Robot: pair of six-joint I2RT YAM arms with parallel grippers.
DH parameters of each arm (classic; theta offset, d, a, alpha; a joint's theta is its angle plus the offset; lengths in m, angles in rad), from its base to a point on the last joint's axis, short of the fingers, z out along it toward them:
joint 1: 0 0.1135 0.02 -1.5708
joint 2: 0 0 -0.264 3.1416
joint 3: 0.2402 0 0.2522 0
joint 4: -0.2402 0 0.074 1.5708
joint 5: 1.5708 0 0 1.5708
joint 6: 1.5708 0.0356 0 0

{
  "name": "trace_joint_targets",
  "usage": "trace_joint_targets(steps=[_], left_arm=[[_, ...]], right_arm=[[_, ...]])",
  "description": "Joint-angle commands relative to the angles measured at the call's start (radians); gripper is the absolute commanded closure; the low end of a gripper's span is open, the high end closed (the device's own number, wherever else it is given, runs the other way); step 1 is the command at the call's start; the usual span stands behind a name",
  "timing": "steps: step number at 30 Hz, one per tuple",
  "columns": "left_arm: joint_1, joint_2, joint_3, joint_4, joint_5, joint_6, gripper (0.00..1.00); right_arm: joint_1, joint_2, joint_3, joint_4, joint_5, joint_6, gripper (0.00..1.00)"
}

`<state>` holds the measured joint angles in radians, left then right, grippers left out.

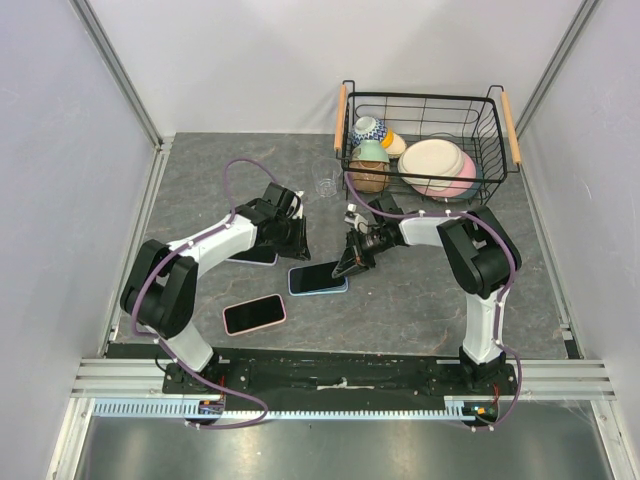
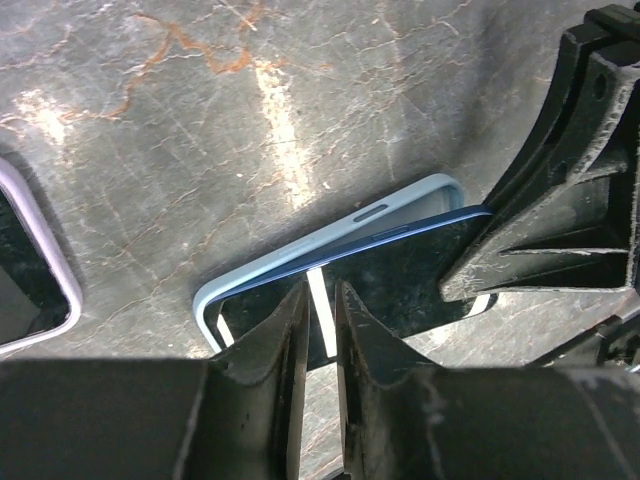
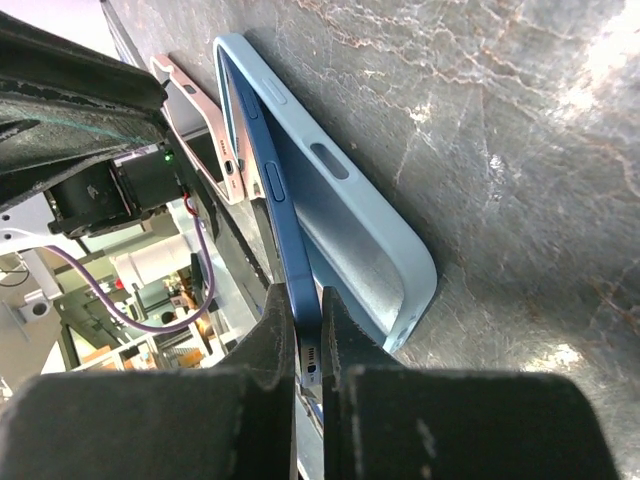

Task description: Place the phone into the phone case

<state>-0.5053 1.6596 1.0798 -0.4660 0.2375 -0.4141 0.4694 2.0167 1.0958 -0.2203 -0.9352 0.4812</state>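
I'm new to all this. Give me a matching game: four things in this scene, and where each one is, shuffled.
Things:
1 blue phone
2 light blue case
3 pink-edged phone
4 plates

Places:
A in the wire basket
B flat on the table, nothing touching it
C tilted, pinched by the right end effector
D on the table under the tilted phone

Pairs: 1-C, 2-D, 3-B, 4-A

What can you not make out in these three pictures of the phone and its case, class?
Left wrist view: the near edge of the phone, behind the left pincer; touching or not, unclear.
Left wrist view: the lilac-cased phone, cut off by the left edge.
Top view: the small clear object beside the basket, too small to identify.
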Motion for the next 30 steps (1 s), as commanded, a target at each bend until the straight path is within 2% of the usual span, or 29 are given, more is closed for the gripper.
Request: trace_joint_targets(steps=[1,12,21,30], left_arm=[[0.004,-0.041,-0.015,0.064,0.091,-0.043,0.80],[0.001,-0.020,-0.021,0.076,0.163,-0.031,0.98],[-0.010,0.040,-0.018,0.084,0.239,-0.032,0.98],[-0.013,0.078,-0.038,0.087,0.298,-0.069,0.98]], right_arm=[[0.077,0.050,-0.016,-0.197,0.455,-0.107,0.94],[0.152,0.080,0.036,-0.272,0.602,-0.141,0.85],[0.201,0.100,0.082,-0.338,0.725,-0.159,0.78],[0.212,0.117,0.088,-0.356,0.769,-0.148,0.67]])
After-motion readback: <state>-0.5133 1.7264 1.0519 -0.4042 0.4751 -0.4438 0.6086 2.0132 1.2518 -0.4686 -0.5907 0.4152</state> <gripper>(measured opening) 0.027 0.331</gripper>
